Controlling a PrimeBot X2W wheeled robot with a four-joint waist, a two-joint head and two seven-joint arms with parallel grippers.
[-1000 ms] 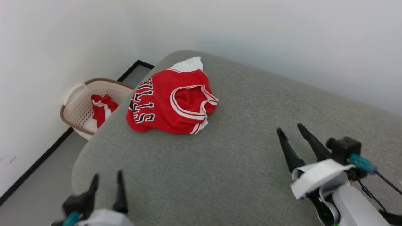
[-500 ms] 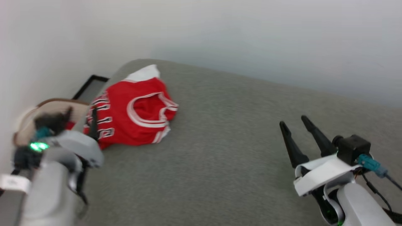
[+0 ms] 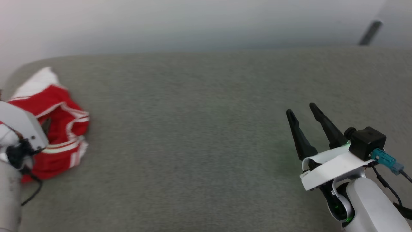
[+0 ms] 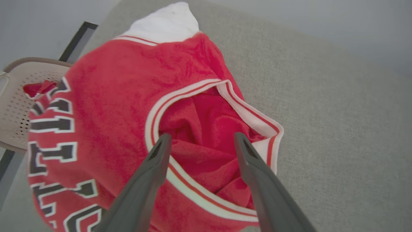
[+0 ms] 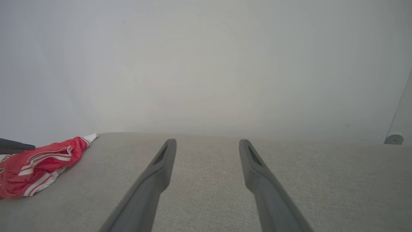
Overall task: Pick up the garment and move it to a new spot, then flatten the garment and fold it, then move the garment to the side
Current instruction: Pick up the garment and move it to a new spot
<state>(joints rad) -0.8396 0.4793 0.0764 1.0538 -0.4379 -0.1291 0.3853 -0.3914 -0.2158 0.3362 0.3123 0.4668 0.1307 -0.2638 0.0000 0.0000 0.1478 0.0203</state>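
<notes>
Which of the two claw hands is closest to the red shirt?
The left gripper: its open jaws point into the red jersey's striped neck opening. The right gripper, also open, is far off over the grey surface.

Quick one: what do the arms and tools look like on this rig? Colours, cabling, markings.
Right tool: two long, dark, tapering fingers on a white bracket, with a black camera block, a teal connector and a dark cable. The forearm is pale grey with a green light. Left tool: same dark fingers. The left arm has a white shell. No markings legible.
</notes>
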